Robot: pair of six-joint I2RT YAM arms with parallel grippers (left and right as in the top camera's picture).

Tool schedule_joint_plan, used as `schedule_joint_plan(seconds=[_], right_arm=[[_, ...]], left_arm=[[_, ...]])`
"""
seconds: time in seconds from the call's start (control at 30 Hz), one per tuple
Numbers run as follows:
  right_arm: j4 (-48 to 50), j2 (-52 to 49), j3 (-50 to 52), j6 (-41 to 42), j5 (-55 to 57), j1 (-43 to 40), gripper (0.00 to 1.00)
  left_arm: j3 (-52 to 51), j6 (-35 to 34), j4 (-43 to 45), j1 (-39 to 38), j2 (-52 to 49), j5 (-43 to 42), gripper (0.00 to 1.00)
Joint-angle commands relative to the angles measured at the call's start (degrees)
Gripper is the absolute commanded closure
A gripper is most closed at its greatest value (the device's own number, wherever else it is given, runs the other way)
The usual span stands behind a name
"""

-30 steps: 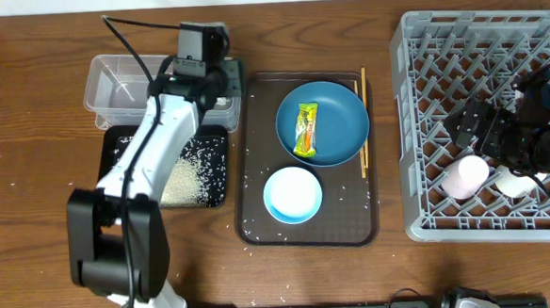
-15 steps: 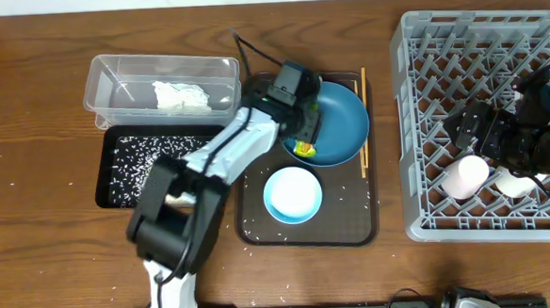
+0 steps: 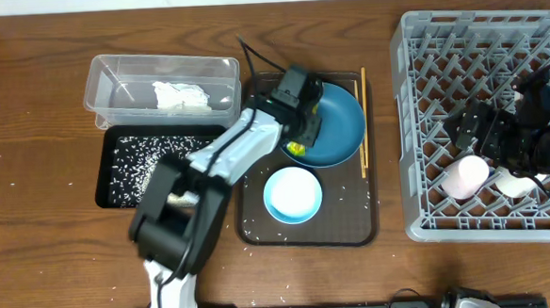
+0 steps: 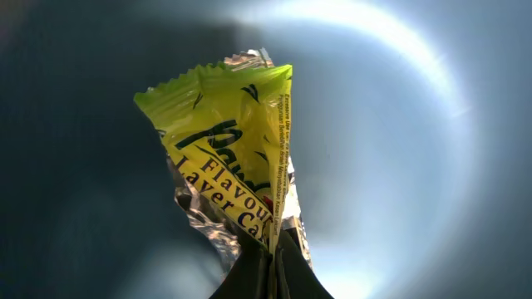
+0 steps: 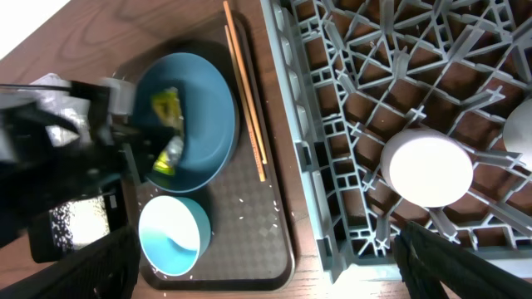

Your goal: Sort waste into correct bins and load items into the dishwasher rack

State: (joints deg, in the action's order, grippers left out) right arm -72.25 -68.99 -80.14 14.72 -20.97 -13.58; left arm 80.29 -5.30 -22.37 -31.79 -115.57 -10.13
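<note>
Overhead, yellow-green wrapper [image 3: 296,150] mostly under left arm [image 3: 246,137] — whitish cup [image 5: 522,137] half beyond right wrist view's edge.

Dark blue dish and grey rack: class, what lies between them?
The wooden chopsticks, lying along the brown tray near its right edge, as the overhead view shows.

Overhead: lit brightly & evenly from above; only faint soft shadows are cast on the bench [image 3: 34,233]; detail is kept sharp. Left wrist: a strong white glare arc is thrown across the dish [image 4: 399,91], top right; left side is left dim. Wrapper [image 4: 237,158] is seen sharp, foil glinting. Right wrist: rack [image 5: 287,100] bars are bowed by lens distortion twd edges, cup [image 5: 426,166] is nearly blown out, left arm [image 5: 58,141] is rendered blurry.
</note>
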Motion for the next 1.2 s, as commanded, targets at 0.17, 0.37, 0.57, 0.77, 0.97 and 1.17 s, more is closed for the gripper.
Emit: schedule_joint_plan(seconds=[0.17,0.37,0.57,0.77,0.97,1.17], right_arm=[[-0.17,-0.02,-0.42,0.48,-0.02,1.25,0.04],[-0.22,-0.02,-0.42,0.48,-0.02,1.25,0.04],[-0.46,-0.02,-0.42,0.46,0.0,1.25,0.05],[-0.2,-0.02,-0.42,0.44,1.25,1.25,0.05],[-0.22,0.42,-0.42,-0.72,1.25,1.29,0.11],[2.05,3.54,-0.42,-5.46,-2.64,2.34,0.11]], left_arm=[[1.27,-2.47,-1.4,9.42,17.55,8.39,0.94],[1.2,-4.11,1.16,20.35,12.11,9.66,0.94],[1.22,-6.45,3.8,25.44,5.84,8.22,0.45],[3.13,-6.45,0.76,25.81,13.09,-4.72,0.35],[3.21,-3.45,-9.16,24.3,29.18,-7.45,0.34],[3.21,0.68,-18.93,24.33,45.0,-7.39,0.33]])
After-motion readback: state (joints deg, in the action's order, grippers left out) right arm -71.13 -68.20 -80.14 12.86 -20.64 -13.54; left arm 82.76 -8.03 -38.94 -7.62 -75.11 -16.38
